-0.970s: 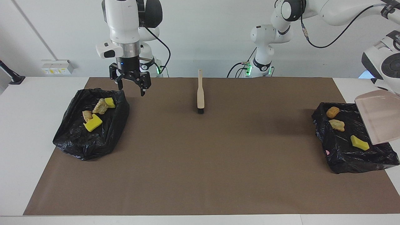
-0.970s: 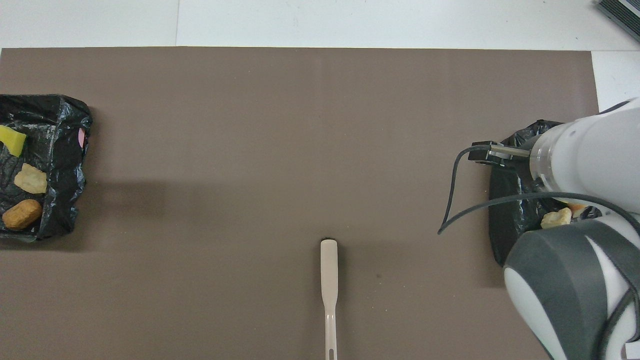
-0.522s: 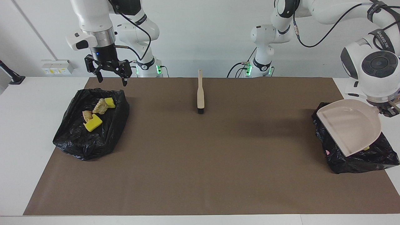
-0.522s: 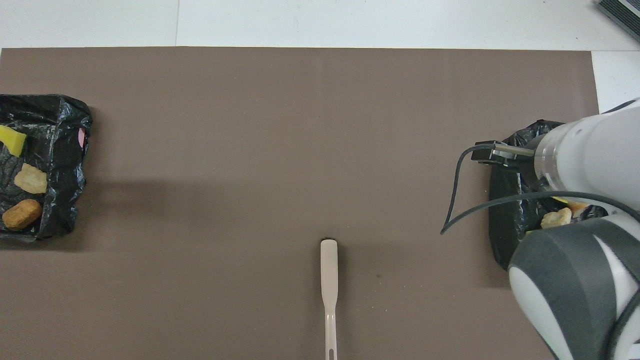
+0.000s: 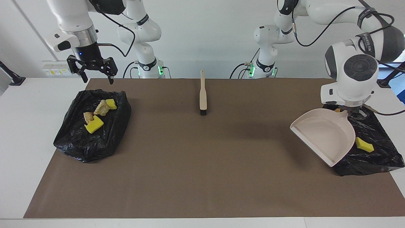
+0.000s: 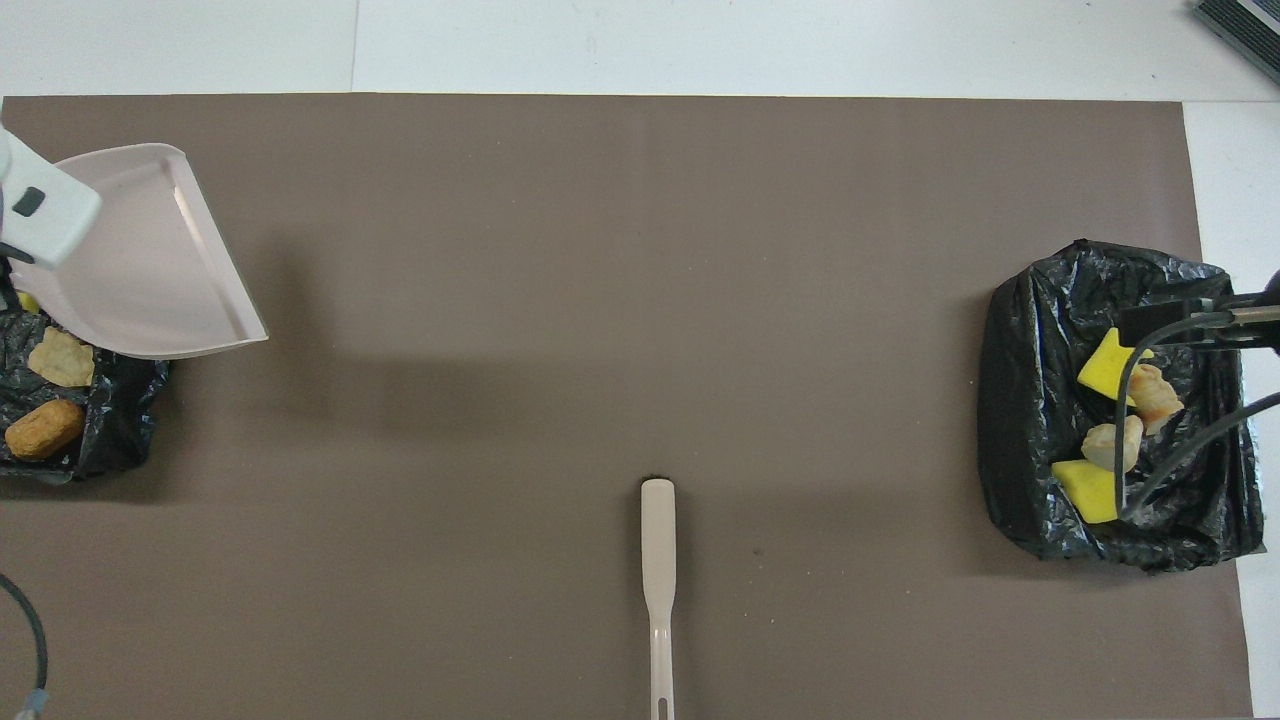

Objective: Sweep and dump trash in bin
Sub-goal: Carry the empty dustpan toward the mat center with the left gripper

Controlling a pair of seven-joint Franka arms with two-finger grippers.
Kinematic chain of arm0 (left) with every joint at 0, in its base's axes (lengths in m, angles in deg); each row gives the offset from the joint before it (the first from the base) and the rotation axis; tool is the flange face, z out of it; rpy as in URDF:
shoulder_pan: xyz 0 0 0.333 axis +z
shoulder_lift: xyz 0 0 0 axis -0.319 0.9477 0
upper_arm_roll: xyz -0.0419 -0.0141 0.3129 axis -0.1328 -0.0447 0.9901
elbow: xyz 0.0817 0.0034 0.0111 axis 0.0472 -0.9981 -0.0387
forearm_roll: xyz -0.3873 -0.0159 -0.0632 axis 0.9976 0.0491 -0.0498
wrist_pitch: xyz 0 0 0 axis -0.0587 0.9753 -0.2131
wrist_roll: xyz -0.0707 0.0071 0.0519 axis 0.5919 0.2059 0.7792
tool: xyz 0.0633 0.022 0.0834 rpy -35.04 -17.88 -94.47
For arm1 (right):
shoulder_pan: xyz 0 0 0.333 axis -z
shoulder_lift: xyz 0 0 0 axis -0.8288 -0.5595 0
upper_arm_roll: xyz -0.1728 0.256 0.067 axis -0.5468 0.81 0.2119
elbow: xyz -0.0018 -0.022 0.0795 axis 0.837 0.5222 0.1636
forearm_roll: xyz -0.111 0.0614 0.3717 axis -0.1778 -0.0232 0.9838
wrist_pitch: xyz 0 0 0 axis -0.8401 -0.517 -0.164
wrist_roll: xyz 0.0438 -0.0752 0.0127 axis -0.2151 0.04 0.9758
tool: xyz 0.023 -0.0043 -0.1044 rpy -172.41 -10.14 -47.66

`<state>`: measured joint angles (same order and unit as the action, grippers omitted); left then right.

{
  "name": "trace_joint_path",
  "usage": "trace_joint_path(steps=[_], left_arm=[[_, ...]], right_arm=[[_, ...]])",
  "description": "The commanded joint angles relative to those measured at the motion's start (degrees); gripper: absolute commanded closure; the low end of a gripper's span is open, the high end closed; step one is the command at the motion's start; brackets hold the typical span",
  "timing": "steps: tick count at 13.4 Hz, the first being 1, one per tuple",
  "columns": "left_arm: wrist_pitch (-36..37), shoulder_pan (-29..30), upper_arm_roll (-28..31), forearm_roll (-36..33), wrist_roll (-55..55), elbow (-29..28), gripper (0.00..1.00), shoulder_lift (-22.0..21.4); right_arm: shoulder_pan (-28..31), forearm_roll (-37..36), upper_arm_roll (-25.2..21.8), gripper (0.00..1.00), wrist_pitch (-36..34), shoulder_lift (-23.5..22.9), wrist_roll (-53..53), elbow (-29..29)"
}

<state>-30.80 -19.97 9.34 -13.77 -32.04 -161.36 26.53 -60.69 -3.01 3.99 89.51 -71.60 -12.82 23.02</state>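
L gripper point(image 5: 350, 111): clamped on dustpan point(image 5: 322, 135) handle, fingers mostly hidden under wrist. Pan held up, tilted, mouth aimed toward table centre & away from robots, over edge of black bag point(image 5: 373, 152).
Under pan: trash, 3 scraps in that bag, 1 yellow point(image 5: 364, 144) clear, others part-hidden.
R gripper point(image 5: 92, 68): wide, nothing in it, over 2nd bag point(image 5: 91, 129) w/ 4 scraps point(image 5: 94, 125).
Brush point(image 5: 203, 93): between bags, long axis toward robots, bristles away.

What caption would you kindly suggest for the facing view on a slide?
Left gripper holds the empty dustpan over a trash-filled bin bag; open right gripper hangs above the other bag; brush lies idle.
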Motion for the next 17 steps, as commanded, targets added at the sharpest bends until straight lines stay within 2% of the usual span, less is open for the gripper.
trace_joint_path(steps=[1, 3, 6, 8, 9, 11, 13, 17], left_arm=[[0.4, 0.0, -2.5, 4.9, -13.0, -3.0, 1.00, -0.7], [0.2, -0.5, -3.3, 10.6, -21.7, -3.2, 1.00, 0.0], [-0.4, -0.5, -7.6, 12.4, -29.8, -3.1, 1.00, 0.9], [-1.7, -0.7, -9.6, 15.1, -37.6, -2.9, 1.00, 1.5], [-2.6, -0.7, -11.9, 15.8, -41.6, -2.9, 1.00, 2.1], [-3.5, -0.7, -15.9, 16.0, -49.9, -2.4, 1.00, 3.9], [-5.6, -0.7, -19.0, 16.4, -57.7, -1.5, 1.00, 6.0], [-8.2, -2.1, -23.9, 16.4, -69.7, 2.2, 1.00, 9.6]], right_arm=[[0.9, 3.4, 0.2, 0.00, -2.7, 1.2, 1.2, 1.2], [0.9, 3.9, 0.2, 0.00, -1.6, 2.2, 1.2, 2.9], [0.8, 2.7, 0.3, 0.00, -1.5, 2.6, 1.2, 4.1], [0.1, -2.3, 0.5, 0.00, 0.3, 3.3, 1.4, 5.5], [0.1, -2.6, 0.6, 0.00, 0.2, 3.5, 1.5, 5.6], [0.1, -2.1, 0.9, 0.00, -1.0, 3.2, 1.9, 3.3], [0.9, 2.0, 0.4, 0.00, -4.2, 2.3, 1.9, 0.5], [0.8, 2.5, 0.5, 0.00, -3.9, 2.1, 1.6, 0.5]])
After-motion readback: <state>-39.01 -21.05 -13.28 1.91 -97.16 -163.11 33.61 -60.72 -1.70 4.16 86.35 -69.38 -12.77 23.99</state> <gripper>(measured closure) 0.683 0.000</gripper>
